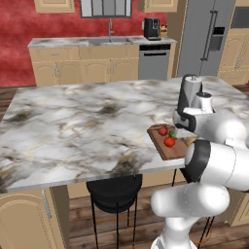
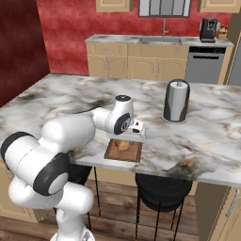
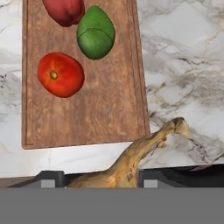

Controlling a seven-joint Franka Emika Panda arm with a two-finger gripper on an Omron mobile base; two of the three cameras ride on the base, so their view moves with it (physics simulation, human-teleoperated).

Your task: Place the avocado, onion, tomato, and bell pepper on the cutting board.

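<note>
Reddish-brown wooden cutting board [image 3: 87, 109] carries round red tomato [image 3: 60, 74], green avocado [image 3: 96, 33], dark-red pepper [image 3: 64, 10]. Gripper [image 3: 98, 180] jaws well apart, apparently pinching yellowish-tan onion [image 3: 144, 151] above board.

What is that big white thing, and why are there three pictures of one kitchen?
The big white thing is a robot arm that can pick things up. Two pictures come from cameras riding behind it, one on its left and one on its right, so you see the same kitchen from two sides. The third comes from a camera on its hand, looking past its gripper, the pincer it grabs with. On the marble counter lies a wooden cutting board. On the board sit a green avocado, a red tomato and another red piece. The gripper is around the tan onion, which is above the board, not on it yet.
</note>
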